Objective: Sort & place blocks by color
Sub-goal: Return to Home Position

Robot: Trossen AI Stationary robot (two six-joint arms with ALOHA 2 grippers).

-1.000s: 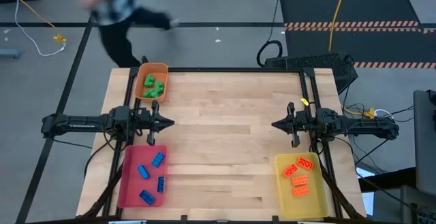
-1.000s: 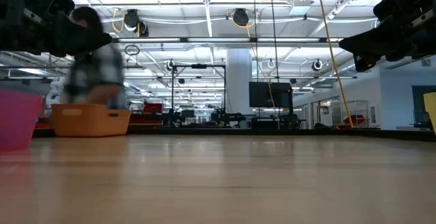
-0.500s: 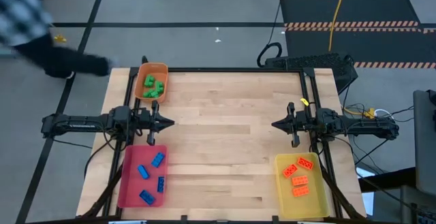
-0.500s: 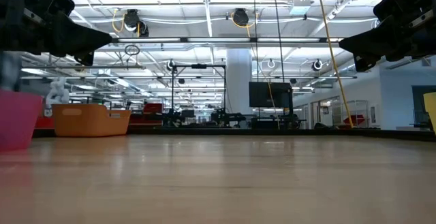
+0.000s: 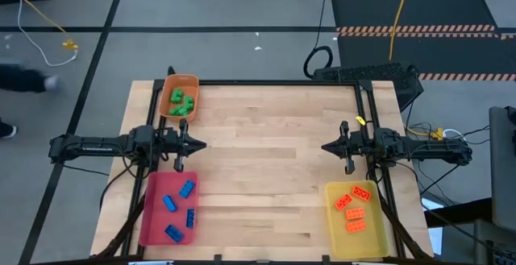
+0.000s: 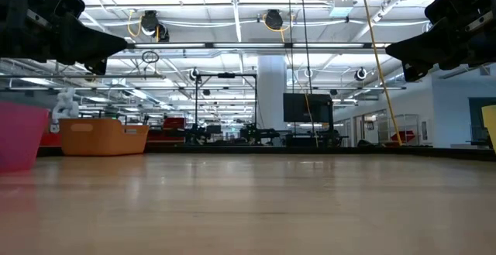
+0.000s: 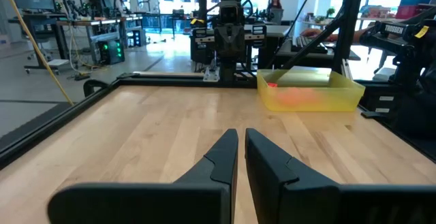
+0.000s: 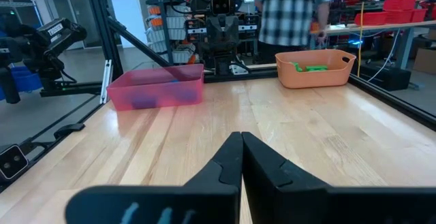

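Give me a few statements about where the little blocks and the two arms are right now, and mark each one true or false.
1. The green blocks lie in the orange tray. True.
2. The blue blocks lie in the yellow tray. False: they lie in the pink tray; the yellow tray holds the orange blocks.
3. Loose blocks lie on the table between the trays. False: every block in view is inside a tray.
4. The left arm and the right arm hang at opposite sides of the table, jaws shut on nothing. True.
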